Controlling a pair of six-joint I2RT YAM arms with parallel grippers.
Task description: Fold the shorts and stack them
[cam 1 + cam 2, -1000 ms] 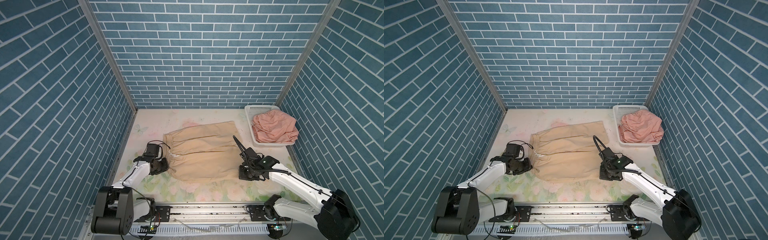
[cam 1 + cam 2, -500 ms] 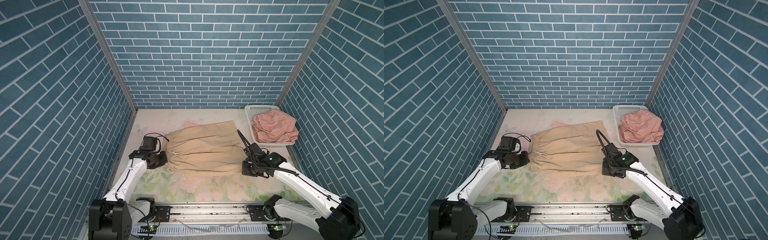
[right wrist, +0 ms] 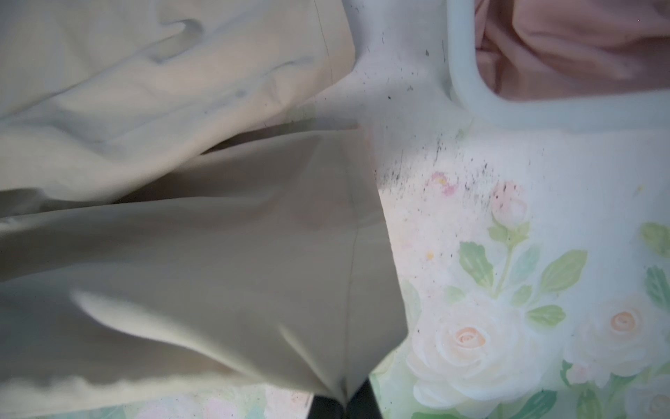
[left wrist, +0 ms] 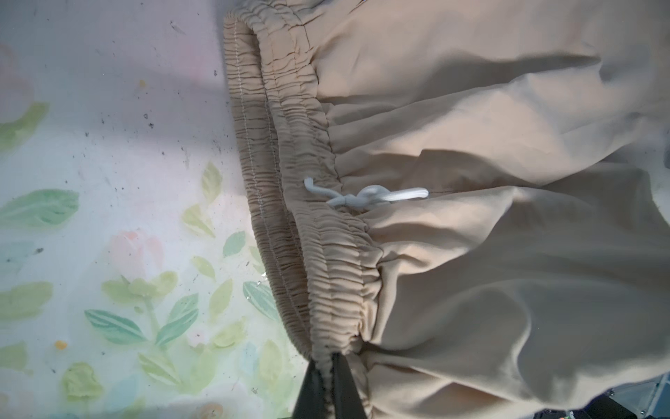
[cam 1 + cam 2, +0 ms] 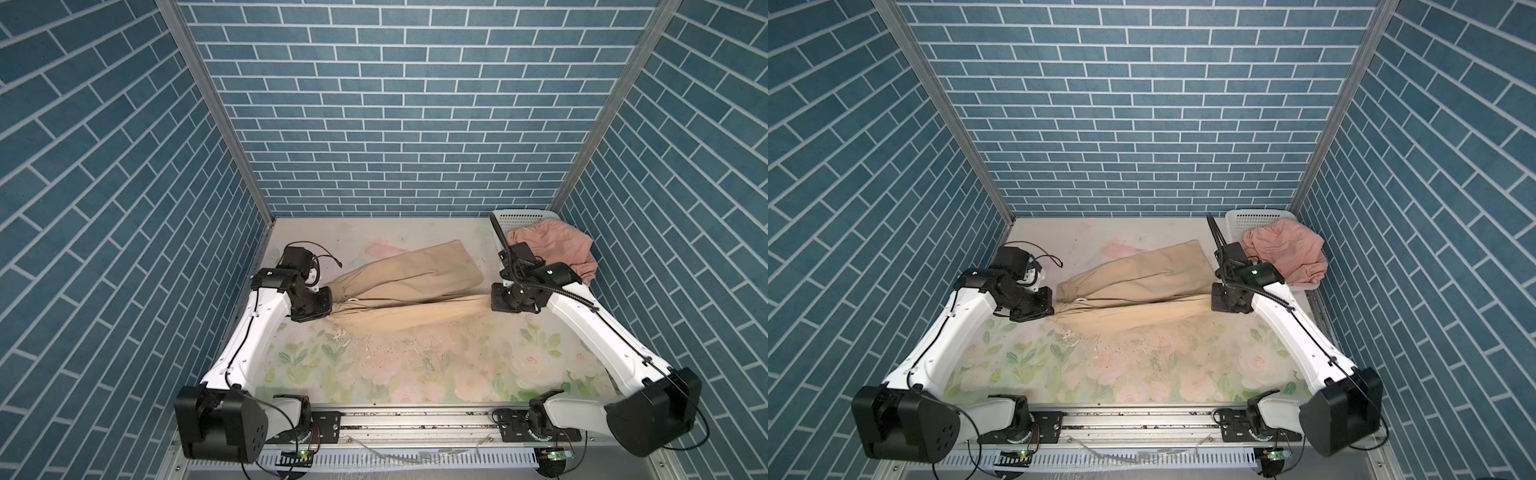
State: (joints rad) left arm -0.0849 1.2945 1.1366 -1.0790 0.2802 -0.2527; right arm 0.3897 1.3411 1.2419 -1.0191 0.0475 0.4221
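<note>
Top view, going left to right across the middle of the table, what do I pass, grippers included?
In a top view: left gripper, shut on the waistband → beige shorts, stretched between the arms → right gripper, shut on a leg hem → pink shorts, bunched up at the right.

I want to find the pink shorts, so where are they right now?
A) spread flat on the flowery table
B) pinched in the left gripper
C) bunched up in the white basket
C: the pink shorts sit crumpled in the white basket at the back right, while the left gripper and the right gripper both pinch the tan shorts.
</note>
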